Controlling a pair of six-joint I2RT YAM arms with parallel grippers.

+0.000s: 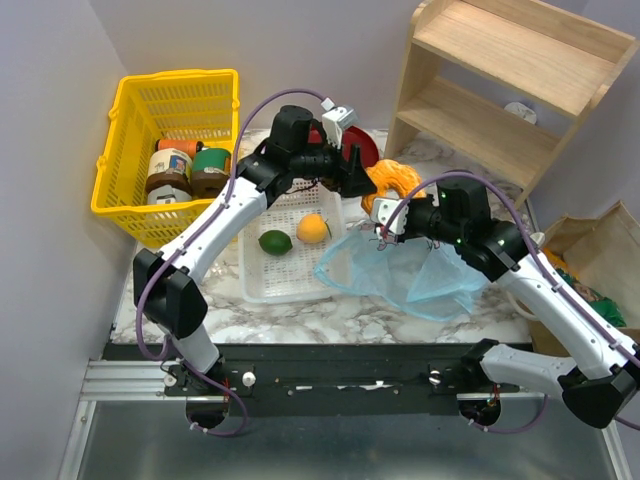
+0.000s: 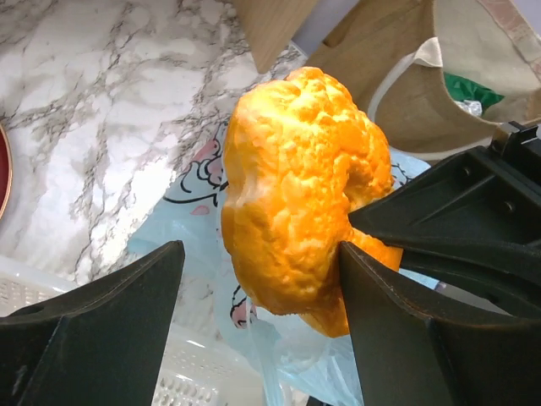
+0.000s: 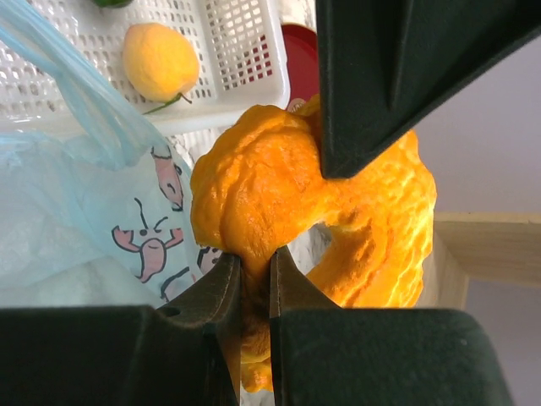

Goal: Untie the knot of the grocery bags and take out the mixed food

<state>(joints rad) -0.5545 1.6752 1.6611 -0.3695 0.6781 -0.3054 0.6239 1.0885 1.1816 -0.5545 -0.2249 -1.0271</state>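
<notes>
- Doughnut [image 1: 392,182]: glazed orange, held between both arms at about 2 o'clock from the white tray [image 1: 262,285].
- Right gripper [image 3: 255,271]: pinching the doughnut's ring, fingers almost together.
- Left gripper [image 2: 259,254]: spread around the doughnut, with one finger touching it and the other apart.
- Blue plastic bag [image 1: 400,275]: lies slack at 6 o'clock from the doughnut.
- Lime [image 1: 275,242] and orange [image 1: 313,228]: in the tray.
- Paper bag [image 1: 590,240]: at the table's 3 o'clock edge.

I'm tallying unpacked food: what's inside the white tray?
A lime and an orange lie in the white tray; the left arm covers its far end.
</notes>
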